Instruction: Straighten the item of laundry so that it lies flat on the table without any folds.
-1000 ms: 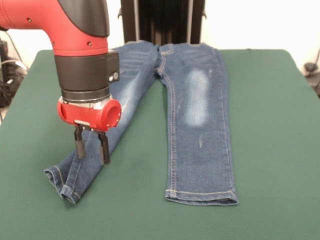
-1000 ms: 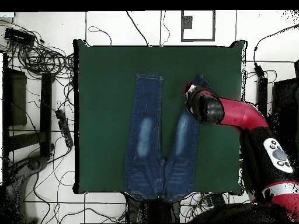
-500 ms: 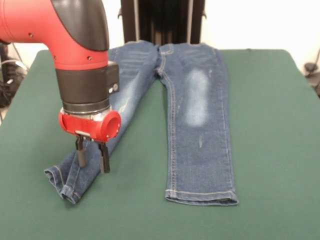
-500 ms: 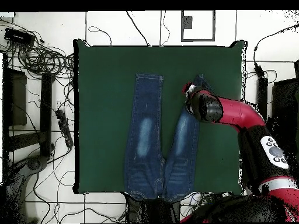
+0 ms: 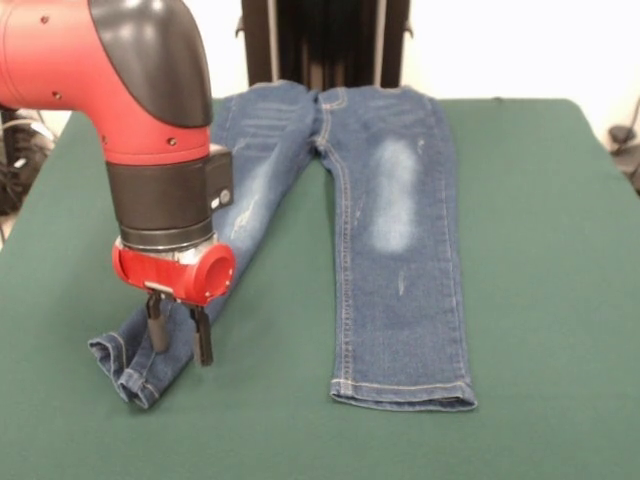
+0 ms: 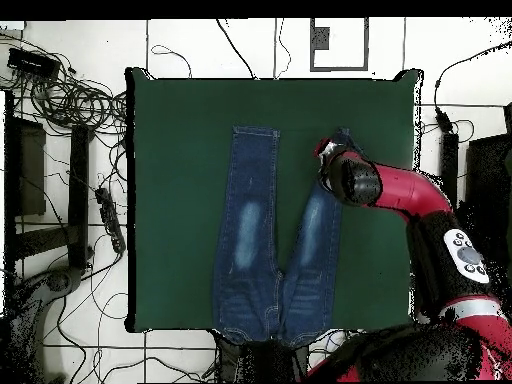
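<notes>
A pair of blue jeans (image 5: 395, 230) lies on the dark green table (image 5: 545, 300), waist at the far edge. One leg lies flat and straight. The other leg (image 5: 215, 240) runs diagonally and looks narrowed by a lengthwise fold, with its hem (image 5: 125, 368) curled near the front left. My gripper (image 5: 178, 338) stands open just above that folded leg, close to the hem, fingers (image 5: 203, 343) pointing down, one over the cloth and one just past its edge. In the overhead view the arm's head covers the gripper (image 6: 326, 160) over the right-hand leg of the jeans (image 6: 250, 230).
Bare green table (image 6: 180, 200) surrounds the jeans on both sides and in front. Tangled cables (image 6: 70, 100) and a power strip (image 6: 110, 222) lie on the floor beside the table.
My gripper has come lower over the folded leg near its hem. The fingers stay apart. The jeans have not shifted.
</notes>
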